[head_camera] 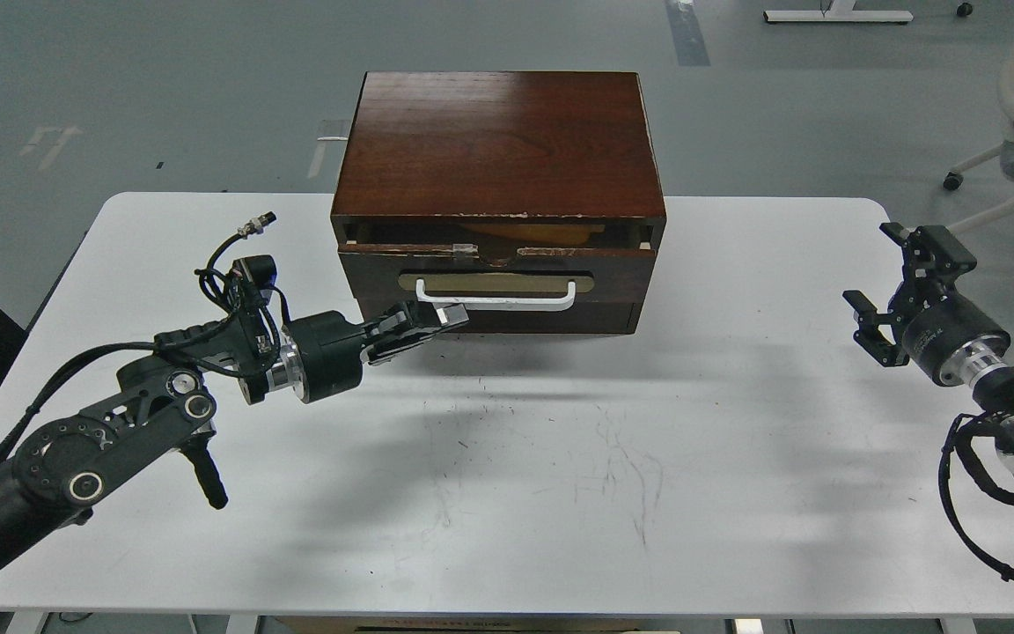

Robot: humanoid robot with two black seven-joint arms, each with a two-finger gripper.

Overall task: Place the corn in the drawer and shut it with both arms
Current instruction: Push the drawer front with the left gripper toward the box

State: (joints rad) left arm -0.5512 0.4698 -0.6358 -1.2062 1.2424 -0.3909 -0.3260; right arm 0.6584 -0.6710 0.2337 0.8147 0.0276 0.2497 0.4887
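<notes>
The dark brown drawer (pixel 496 269) of the wooden cabinet (pixel 498 145) is pushed almost fully in, leaving a narrow slit at its chipped top edge. Through the slit I see a thin strip of the yellow corn (pixel 532 231) lying inside. My left gripper (pixel 447 317) is shut with its fingertips against the drawer front, just under the left end of the white bar handle (pixel 496 299). My right gripper (pixel 878 280) is open and empty, hovering over the table's right side, well apart from the cabinet.
The white table (pixel 507 458) carries the cabinet at its far middle. A plain panel (pixel 542 319) sits below the drawer. White chair legs (pixel 1000 167) stand on the grey floor at the back right.
</notes>
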